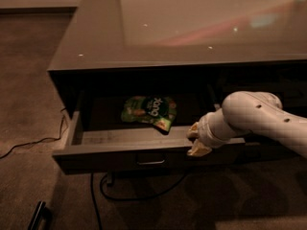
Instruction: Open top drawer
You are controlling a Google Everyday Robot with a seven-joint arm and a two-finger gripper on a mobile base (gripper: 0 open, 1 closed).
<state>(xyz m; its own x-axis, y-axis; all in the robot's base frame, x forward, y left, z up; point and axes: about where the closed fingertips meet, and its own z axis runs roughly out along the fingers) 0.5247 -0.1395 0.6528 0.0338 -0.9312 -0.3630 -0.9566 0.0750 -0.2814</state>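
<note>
Task thing: the top drawer (110, 159), wide, shallow and dark grey with a flat front panel, is standing well open. It sticks out of the cabinet toward 6 o'clock, middle-left of the view.
Handle: small rectangular loop handle (150, 162) at the centre of the front, nothing touching it.
Claw: the yellowish-tipped gripper (196, 140) is just off centre toward 4 o'clock, open over the top edge of the drawer front, one tip inside and one on the outer face.
Arm: chunky white rounded arm (259, 121) comes in from 4 o'clock and hides the drawer's right end.
Inside: crumpled green snack bag (149, 111) lies flat on the grey drawer floor, at 10 o'clock from the claw and apart from it.
Cables: a black cable (144, 198) loops on the floor under the drawer at 6 o'clock, and a thinner cable (33, 142) trails off toward 9 o'clock.
Floor corner: dark bar-shaped thing (38, 214) at 7 o'clock, can't tell what it is.
Surface: glossy grey-brown cabinet top (192, 28) at 12 o'clock, catching specks of light.
Room: dim, with brownish carpet (29, 80) all around.
</note>
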